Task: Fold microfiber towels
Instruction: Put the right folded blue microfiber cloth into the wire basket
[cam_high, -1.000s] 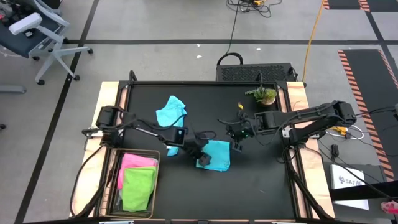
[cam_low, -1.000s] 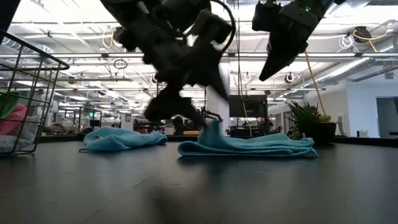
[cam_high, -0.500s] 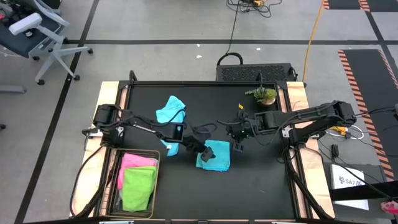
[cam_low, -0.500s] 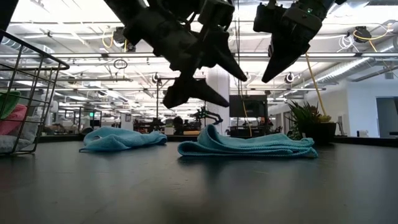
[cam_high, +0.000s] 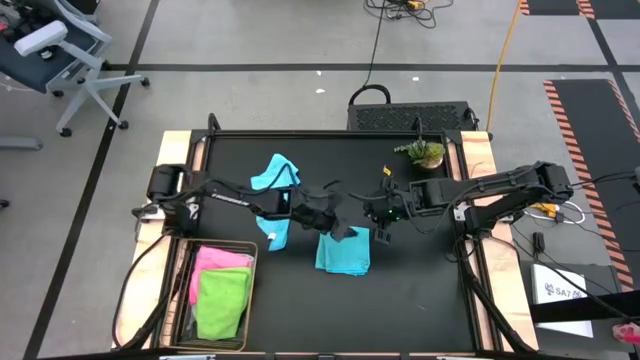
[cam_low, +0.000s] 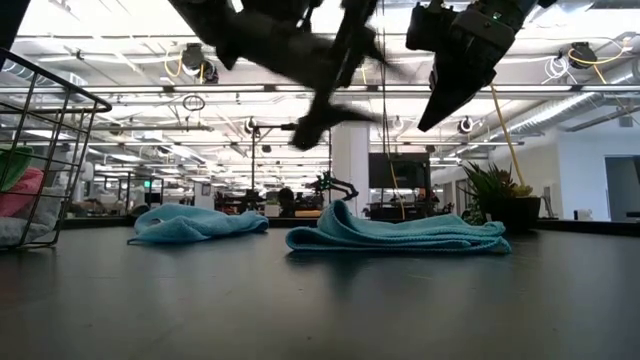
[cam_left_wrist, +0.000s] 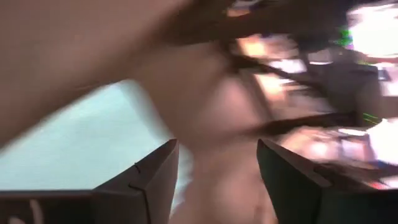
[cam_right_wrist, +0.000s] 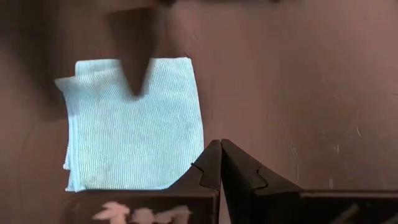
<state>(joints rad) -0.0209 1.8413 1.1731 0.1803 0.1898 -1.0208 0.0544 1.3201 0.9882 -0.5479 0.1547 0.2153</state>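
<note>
Hovering above the folded teal microfiber towel (cam_high: 344, 251), my left gripper (cam_high: 340, 230) has its fingers spread and holds nothing, poised over the edge that faces the crumpled light-blue microfiber towel (cam_high: 274, 175). My right gripper (cam_high: 381, 236) hangs just off the teal towel's opposite side, pinched tight on nothing.

The risk, as I judge it: if my left arm swings low, an open finger could catch that top layer and drag the fold apart. My two grippers are also close together over this towel, so a careless sweep could knock one into the other.

The teal towel lies as a flat rectangle on the black table (cam_high: 430, 290), layers stacked, with one corner slightly ragged. The light-blue towel sits bunched up nearer to the wire mesh basket (cam_high: 186, 290), unfolded. In that basket rest the pink microfiber towel (cam_high: 219, 262) and the lime-green microfiber towel (cam_high: 222, 303).
</note>
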